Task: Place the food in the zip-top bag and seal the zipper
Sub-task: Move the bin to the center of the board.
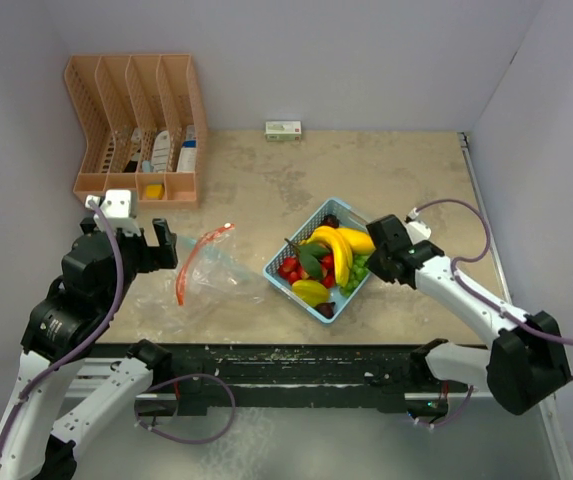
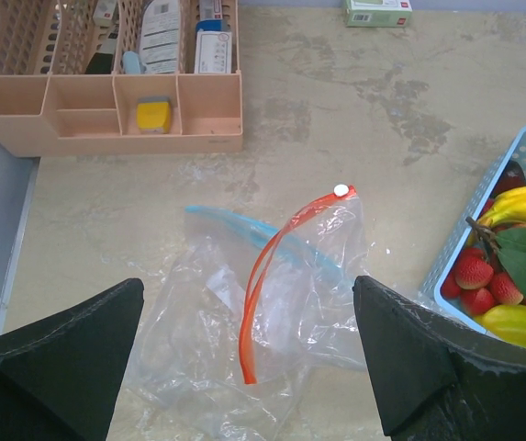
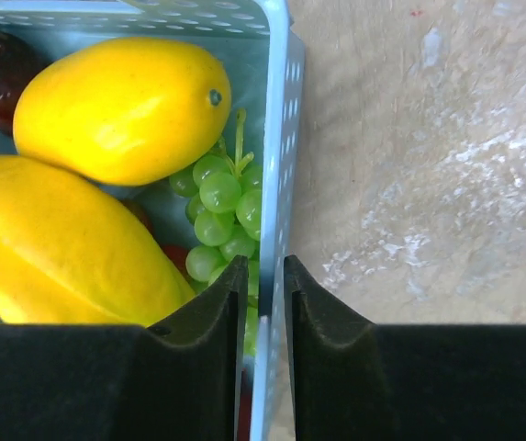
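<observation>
Now the right gripper [image 3: 264,271] has its jaws nearly closed and is just over the side wall of the light-blue basket [image 3: 279,138]. The food [image 3: 120,106] lies inside the basket, near the table's [image 1: 256,190] front edge. The left gripper [image 2: 249,285] hangs wide open over the zip-top bag [image 2: 290,303].

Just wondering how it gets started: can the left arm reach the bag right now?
Probably yes. The left gripper hangs open close to the bag, facing it. The bag lies on the table with nothing on it or between them, and the basket stands off to one side.
</observation>
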